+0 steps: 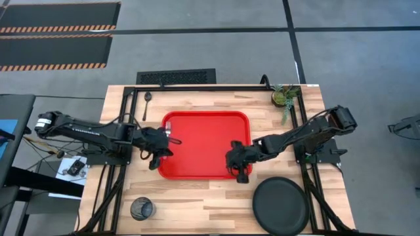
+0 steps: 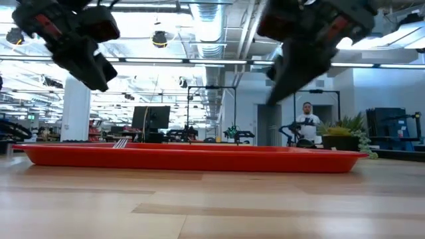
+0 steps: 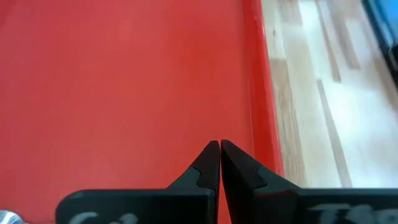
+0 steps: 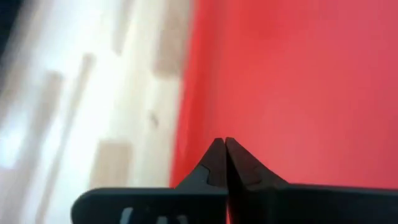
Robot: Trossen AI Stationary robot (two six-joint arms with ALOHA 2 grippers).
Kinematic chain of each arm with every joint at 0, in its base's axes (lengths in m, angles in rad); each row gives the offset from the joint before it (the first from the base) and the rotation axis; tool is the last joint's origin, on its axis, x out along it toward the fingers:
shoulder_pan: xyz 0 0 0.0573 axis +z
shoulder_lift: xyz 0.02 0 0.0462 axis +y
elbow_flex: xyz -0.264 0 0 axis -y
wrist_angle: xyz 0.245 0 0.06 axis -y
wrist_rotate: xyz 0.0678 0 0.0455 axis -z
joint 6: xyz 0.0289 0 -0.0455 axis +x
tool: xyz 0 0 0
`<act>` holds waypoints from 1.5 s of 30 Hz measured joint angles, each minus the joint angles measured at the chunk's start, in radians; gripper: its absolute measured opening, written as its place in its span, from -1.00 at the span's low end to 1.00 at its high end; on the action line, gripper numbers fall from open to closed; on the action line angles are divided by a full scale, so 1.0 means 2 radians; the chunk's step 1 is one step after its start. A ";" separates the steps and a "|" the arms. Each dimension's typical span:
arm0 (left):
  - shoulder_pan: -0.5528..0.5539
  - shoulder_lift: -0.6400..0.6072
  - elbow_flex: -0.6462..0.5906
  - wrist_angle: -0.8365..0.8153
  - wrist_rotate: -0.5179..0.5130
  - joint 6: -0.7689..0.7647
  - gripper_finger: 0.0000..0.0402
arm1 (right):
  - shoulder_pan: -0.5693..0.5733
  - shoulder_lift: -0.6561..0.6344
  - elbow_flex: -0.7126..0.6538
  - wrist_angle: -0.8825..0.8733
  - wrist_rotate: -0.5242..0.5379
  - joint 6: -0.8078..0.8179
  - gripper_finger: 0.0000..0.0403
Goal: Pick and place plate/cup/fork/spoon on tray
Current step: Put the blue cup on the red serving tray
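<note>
The red tray lies mid-table. The fork's silvery tines rest on the tray near its left edge and also show in the low view; its handle is silvery too. My left gripper is shut and empty above the tray's left part. My right gripper is shut and empty above the tray's near right corner. The black plate lies on the table at the near right, the dark cup stands at the near left, and the dark spoon lies at the far left.
A small green potted plant stands at the table's far right corner. Bare wood shows between the tray and the near edge, between cup and plate. In the low view both grippers hang clear above the tray's lip.
</note>
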State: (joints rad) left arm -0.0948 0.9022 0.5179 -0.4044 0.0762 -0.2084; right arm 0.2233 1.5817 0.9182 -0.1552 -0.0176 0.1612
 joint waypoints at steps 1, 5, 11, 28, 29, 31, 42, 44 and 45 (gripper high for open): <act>-0.012 -0.003 0.000 -0.010 -0.010 -0.006 -1.00 | -0.005 0.004 -0.007 0.035 -0.007 -0.007 -0.97; -0.063 -0.003 0.010 -0.047 -0.045 -0.042 -1.00 | -0.023 0.037 -0.013 0.145 -0.016 -0.028 -0.96; -0.157 -0.002 0.051 -0.129 -0.088 -0.122 -1.00 | -0.036 0.093 -0.013 0.239 -0.043 -0.042 -0.96; -0.371 0.069 0.178 -0.280 -0.065 -0.360 -0.48 | -0.037 0.102 -0.013 0.246 -0.043 -0.042 -0.95; -0.376 0.078 0.183 -0.280 -0.062 -0.367 -0.43 | -0.037 0.102 -0.013 0.247 -0.043 -0.042 -0.95; -0.382 0.097 0.191 -0.283 -0.049 -0.386 -0.34 | -0.037 0.102 -0.013 0.250 -0.043 -0.042 -0.95; -0.388 0.161 0.200 -0.266 -0.014 -0.444 -0.19 | -0.037 0.102 -0.012 0.255 -0.043 -0.042 -0.95; -0.388 0.165 0.200 -0.261 -0.014 -0.444 -0.19 | -0.037 0.102 -0.012 0.255 -0.043 -0.042 -0.95; -0.388 0.165 0.200 -0.258 -0.014 -0.444 -0.19 | -0.037 0.102 -0.012 0.255 -0.043 -0.042 -0.95</act>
State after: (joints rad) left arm -0.8703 1.2320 0.9173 -0.9197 0.0483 -1.0966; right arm 0.1486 1.7851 0.8936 0.3544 -0.1043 0.0771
